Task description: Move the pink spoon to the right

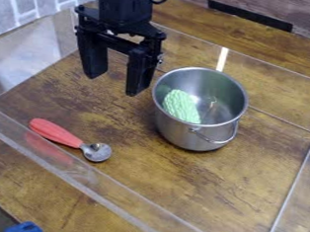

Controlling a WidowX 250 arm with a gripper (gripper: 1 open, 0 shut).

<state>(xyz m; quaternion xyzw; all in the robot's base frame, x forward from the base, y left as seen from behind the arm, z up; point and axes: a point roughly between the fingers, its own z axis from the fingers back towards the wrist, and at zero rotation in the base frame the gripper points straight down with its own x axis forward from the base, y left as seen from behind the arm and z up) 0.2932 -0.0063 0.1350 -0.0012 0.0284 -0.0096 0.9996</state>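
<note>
The pink spoon is lying flat toward the near left part of the tabletop, closer to the left edge than to the right one. Its flat pinkish-red handle is pointing toward the left edge, and its round silver bowl is pointing toward the near right corner, catching the light.

The gripper is hanging above the tabletop, on the far side of the spoon and well apart from it. Its dark fingers are standing wide, with nothing sitting between them. The black arm is reaching in from the far edge, with a cable looping at its top.

The steel pot is standing upright to the right of the spoon, nearer the middle of the tabletop, and is not touching it. A green item is resting inside, against the side facing the left edge, and a thin wire handle is curving around the near side of the pot.

A pale strip is showing beyond the pot, toward the far edge. A blue object is peeking in by the near left corner; what it is, I'm not able to tell.
</note>
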